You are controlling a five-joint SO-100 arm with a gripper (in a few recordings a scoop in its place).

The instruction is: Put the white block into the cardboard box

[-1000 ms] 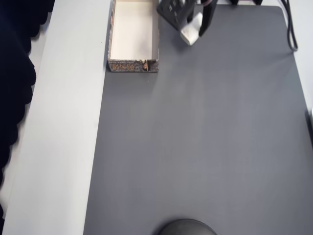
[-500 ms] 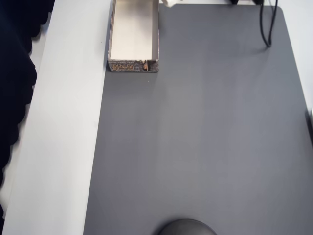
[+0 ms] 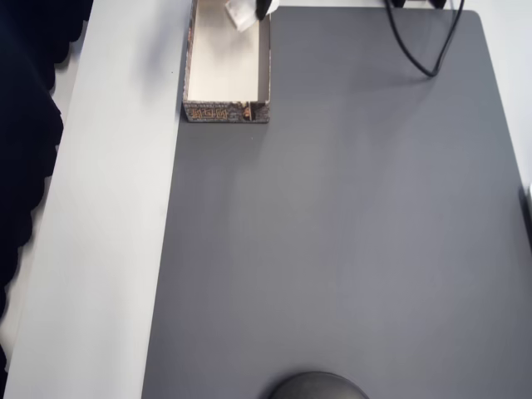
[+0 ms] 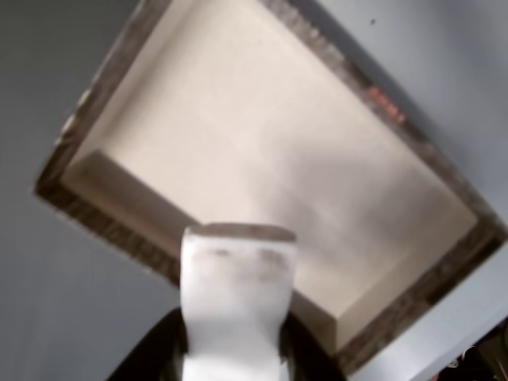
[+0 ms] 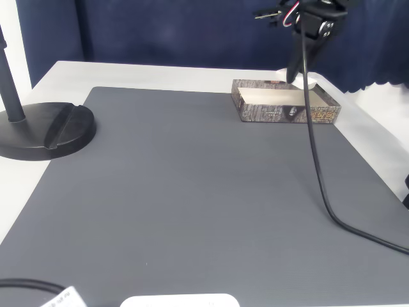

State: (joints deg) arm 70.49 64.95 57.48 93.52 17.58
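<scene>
The cardboard box (image 3: 226, 111) stands at the top left of the grey mat, its cream inside bare. Over the box's far end hangs the white block (image 3: 238, 13), with my gripper (image 3: 253, 7) shut on it at the picture's top edge. In the wrist view the white block (image 4: 238, 294) sticks out between my dark fingers (image 4: 155, 353), above the near wall of the box (image 4: 103, 226). The fixed view shows the gripper (image 5: 299, 75) reaching down from the arm over the back of the box (image 5: 281, 114); the block is hard to make out there.
A black cable (image 3: 413, 51) droops from the arm over the mat (image 3: 332, 249). A black round stand base (image 5: 45, 131) sits on the mat's left edge in the fixed view. White table (image 3: 108, 249) borders the mat.
My gripper has carried the white block leftwards, from above the mat right of the box to above the box's far end. The cable has swung along with it.
</scene>
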